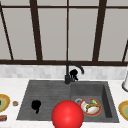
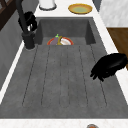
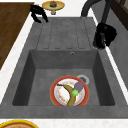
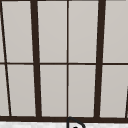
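Plate in sink basin holding banana, right robot hand beside faucet

A tall window faces me, its pale grey panes set in a dark brown frame. Two thick upright bars divide it, with thinner ones between and at the sides, the far left one leaning slightly. A thin horizontal bar crosses at mid-height. Along the bottom runs the dark sill, and the black curved top of the faucet rises just in front of it.
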`<action>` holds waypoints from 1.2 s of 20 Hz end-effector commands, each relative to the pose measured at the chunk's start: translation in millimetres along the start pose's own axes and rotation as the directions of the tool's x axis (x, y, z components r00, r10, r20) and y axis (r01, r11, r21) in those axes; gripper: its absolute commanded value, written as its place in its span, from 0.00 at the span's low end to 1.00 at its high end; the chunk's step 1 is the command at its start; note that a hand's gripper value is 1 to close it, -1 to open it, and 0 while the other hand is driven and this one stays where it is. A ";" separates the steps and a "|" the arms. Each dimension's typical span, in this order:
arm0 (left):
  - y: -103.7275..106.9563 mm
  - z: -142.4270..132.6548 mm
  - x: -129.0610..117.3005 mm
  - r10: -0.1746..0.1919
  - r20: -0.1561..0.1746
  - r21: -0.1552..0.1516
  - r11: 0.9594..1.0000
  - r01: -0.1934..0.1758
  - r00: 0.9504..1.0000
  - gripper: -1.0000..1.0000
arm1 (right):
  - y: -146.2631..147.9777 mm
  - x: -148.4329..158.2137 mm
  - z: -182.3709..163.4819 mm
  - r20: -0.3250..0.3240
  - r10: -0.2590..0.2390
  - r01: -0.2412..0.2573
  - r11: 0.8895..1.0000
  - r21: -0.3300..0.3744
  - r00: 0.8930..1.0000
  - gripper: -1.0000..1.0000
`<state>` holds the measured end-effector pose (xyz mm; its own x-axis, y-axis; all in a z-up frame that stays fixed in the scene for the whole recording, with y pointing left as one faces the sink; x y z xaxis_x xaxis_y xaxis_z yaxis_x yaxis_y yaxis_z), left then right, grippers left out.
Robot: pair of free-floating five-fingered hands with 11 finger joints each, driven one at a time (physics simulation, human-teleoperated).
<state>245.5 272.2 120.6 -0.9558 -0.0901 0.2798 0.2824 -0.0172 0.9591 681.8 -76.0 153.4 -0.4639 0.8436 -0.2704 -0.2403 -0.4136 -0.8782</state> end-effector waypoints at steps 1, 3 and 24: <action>0.0 0.0 0.0 0.000 0.000 0.000 1.000 0.000 1.000 0.50 | -40.2 11.1 -3.6 -0.009 0.028 -0.028 0.999 0.016 1.000 1.00; 0.0 0.0 0.0 0.000 0.000 0.000 1.000 0.000 1.000 0.50 | -40.9 12.1 -3.6 -0.015 0.037 -0.036 0.999 0.018 0.999 1.00; 0.0 0.0 0.0 0.000 0.000 0.000 1.000 0.000 1.000 0.50 | -3.6 11.9 10.0 -0.077 0.103 -0.108 0.993 -0.056 0.992 1.00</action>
<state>245.5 272.2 120.6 -0.9558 -0.0901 0.2798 0.2824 -0.0172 0.9591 674.9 -69.5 151.6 -0.4546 0.8138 -0.3620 -0.1786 -0.4815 -0.8581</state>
